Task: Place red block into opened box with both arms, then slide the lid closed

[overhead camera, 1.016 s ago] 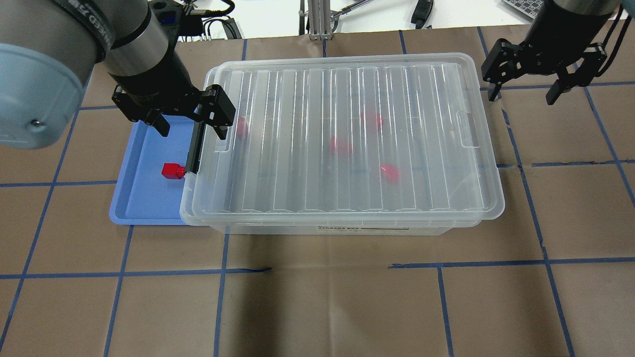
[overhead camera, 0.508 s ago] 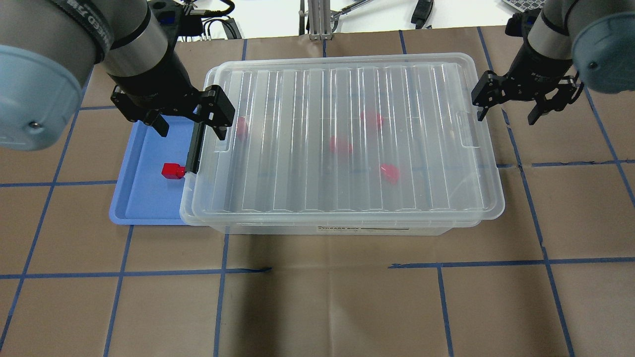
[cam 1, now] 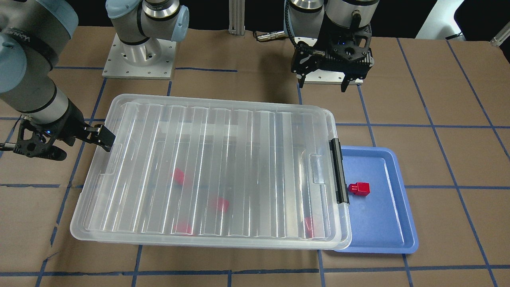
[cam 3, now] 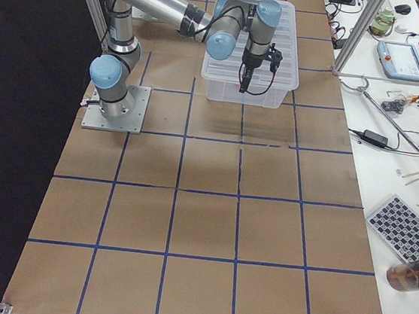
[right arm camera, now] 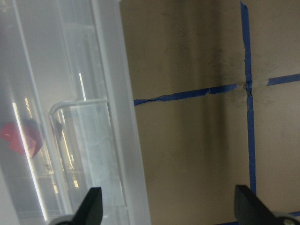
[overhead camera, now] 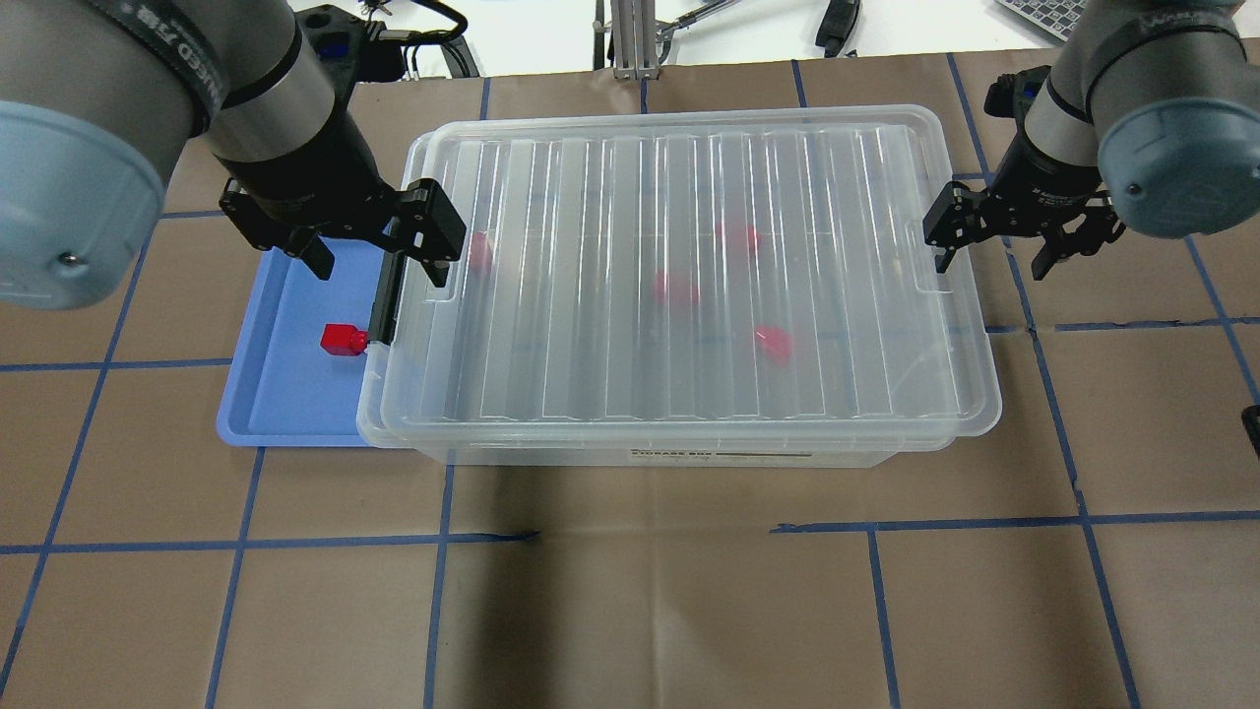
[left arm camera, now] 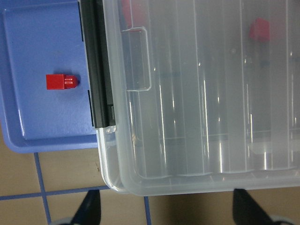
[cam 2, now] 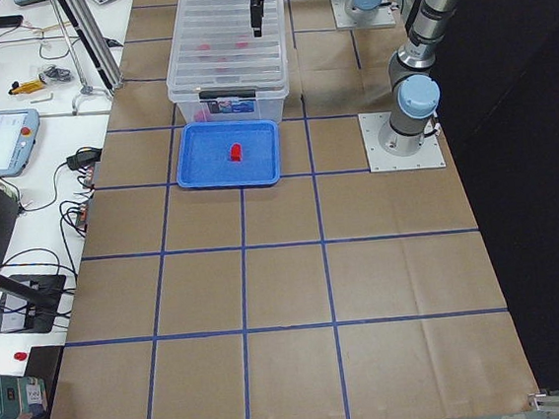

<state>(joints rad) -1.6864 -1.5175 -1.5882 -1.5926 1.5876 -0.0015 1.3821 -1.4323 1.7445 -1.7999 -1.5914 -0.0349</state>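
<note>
The clear ribbed lid (overhead camera: 591,295) lies over the clear box (overhead camera: 551,455), its left edge overhanging the blue tray (overhead camera: 285,394). One red block (overhead camera: 342,339) sits on that tray beside the black bar latch (overhead camera: 382,300). Several more red blocks show blurred through the lid. My left gripper (overhead camera: 377,268) hovers open over the box's left end, one finger above the tray and one above the lid's tab recess. My right gripper (overhead camera: 990,262) is open at the box's right end, one fingertip close to the lid's edge and nothing between its fingers.
Brown paper with blue tape lines covers the table (overhead camera: 630,591). The arm bases (cam 1: 139,56) stand behind the box. Cables and an aluminium post (overhead camera: 630,39) lie past the far edge. A side bench (cam 2: 15,136) holds a tablet and tools.
My right gripper has come down and in towards the box's right end, staying open. The left gripper has barely shifted. Lid, box and red blocks have not moved.
</note>
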